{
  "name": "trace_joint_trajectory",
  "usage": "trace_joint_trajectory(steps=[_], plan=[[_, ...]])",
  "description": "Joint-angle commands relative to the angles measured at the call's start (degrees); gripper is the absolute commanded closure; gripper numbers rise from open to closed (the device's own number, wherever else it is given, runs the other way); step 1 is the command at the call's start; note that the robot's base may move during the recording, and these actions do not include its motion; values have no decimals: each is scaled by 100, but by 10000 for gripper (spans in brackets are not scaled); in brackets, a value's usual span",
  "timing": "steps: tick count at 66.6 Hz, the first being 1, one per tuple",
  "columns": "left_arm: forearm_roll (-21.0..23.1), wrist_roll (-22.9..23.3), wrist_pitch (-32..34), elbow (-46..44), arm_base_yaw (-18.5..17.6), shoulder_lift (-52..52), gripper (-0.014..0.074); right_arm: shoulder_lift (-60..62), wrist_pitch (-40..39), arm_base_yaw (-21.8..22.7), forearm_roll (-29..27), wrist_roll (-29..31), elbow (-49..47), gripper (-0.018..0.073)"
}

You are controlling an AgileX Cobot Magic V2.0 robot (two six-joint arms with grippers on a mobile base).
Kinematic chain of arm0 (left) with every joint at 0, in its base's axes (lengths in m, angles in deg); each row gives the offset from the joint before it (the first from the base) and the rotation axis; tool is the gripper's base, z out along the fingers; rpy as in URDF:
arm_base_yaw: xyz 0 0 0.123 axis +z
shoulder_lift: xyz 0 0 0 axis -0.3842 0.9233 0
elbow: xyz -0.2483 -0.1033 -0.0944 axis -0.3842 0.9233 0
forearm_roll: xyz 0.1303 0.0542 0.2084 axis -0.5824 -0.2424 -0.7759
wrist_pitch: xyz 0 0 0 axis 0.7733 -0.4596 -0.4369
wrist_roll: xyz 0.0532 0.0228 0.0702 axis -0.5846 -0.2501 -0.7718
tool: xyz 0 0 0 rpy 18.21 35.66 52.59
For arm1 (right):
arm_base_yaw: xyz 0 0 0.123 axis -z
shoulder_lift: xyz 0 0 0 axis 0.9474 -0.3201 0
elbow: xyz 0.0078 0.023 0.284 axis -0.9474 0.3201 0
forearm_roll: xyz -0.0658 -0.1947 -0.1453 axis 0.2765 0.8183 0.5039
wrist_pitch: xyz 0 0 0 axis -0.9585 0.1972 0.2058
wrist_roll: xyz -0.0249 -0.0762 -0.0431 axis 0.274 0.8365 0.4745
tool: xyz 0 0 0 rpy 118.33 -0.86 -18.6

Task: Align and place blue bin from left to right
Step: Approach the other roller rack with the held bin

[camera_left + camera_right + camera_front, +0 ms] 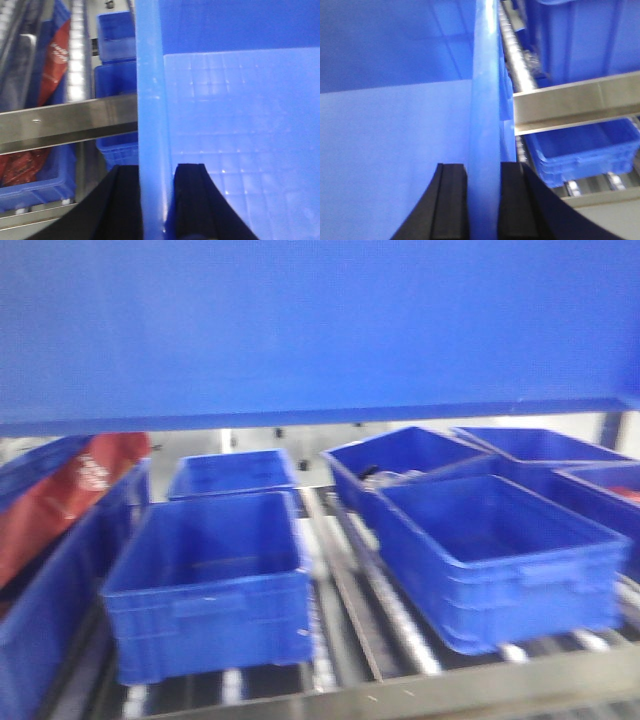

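Observation:
The blue bin (320, 330) hangs in the air and fills the top of the front view with its smooth flat wall. My left gripper (156, 172) is shut on the bin's left wall (150, 100), one black finger outside and one inside over the gridded floor (240, 125). My right gripper (484, 172) is shut on the bin's right wall (485, 100), with one finger on each side of it. Neither gripper shows in the front view.
Below the held bin, several blue lipped trays (210, 580) (500, 550) sit on roller tracks (350, 610). A red bag (60, 490) lies in a tray at the left. A steel rack rail (65, 122) (575, 102) crosses both wrist views.

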Motion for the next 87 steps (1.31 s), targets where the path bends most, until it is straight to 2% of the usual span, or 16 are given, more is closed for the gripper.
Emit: trace_joint_trajectory(steps=[1,87], plan=[[-282,4,327,-66,-44,-85,707,97,-475,-1,220,28,-64,637],[-282,4,327,-66,-44,-85,707,97,-475,-1,220,28,-64,637]])
